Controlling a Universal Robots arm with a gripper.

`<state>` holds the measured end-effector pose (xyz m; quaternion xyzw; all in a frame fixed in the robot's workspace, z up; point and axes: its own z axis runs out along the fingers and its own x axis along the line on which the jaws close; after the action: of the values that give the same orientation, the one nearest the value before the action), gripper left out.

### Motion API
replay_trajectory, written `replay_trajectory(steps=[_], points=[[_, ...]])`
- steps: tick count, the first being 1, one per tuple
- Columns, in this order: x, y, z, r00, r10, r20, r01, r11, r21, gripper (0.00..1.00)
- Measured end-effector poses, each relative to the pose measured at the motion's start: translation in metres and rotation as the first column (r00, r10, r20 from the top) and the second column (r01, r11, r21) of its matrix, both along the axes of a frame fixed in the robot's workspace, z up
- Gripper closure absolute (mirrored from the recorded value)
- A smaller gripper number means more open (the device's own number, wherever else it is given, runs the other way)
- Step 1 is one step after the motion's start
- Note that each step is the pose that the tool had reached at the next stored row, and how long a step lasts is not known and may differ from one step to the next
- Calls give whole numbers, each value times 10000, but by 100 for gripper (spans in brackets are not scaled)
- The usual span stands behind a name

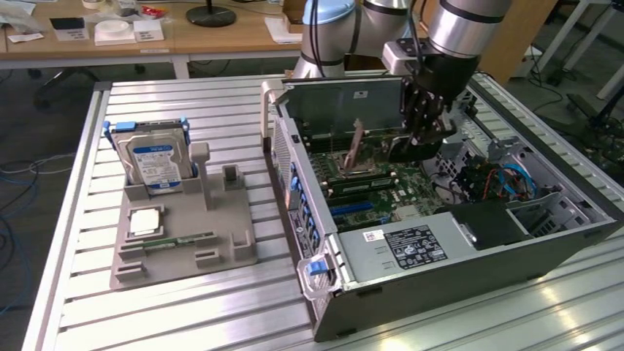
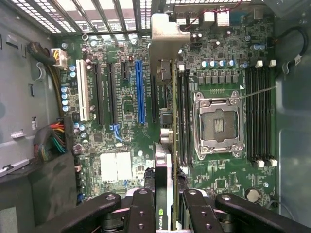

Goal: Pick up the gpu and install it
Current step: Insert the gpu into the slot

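— While the arm reaches down into the open computer case (image 1: 468,285), where does the gpu (image 2: 164,170) sit?

— Right in the gripper (image 2: 165,199). Its fingers (image 2: 141,204) are drawn partway together and clamp the card by its two flat faces, so it stands on edge between them.

— Over what?

— Over the motherboard (image 2: 121,136), running alongside the long blue slot (image 2: 140,92), between that slot and the CPU socket (image 2: 217,124). Its silver bracket (image 2: 165,29) points toward the case's vented rear wall. Whether the card's lower edge touches the board cannot be told.

— What carries all this?

— A slatted metal table (image 1: 195,307). The case lies on its side, open face up, toward the table's edge on the exterior view's right. Just beside it, toward the opposite edge, stands a grey holder (image 1: 185,252). The holder carries an upright hard drive (image 1: 156,164) with a blue label and a narrow memory stick (image 1: 180,240) lying flat.

— And the room?

— Beyond the table's far edge runs a wooden desk (image 1: 224,40) with papers and a round black stand base (image 1: 212,14) on it.
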<state>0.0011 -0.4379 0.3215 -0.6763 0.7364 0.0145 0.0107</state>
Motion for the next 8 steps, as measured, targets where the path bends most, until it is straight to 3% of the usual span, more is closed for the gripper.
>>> replay_trajectory(steps=[8], points=[[-33, 0, -37, 10000, 1, 4, -1, 10000, 1, 73]])
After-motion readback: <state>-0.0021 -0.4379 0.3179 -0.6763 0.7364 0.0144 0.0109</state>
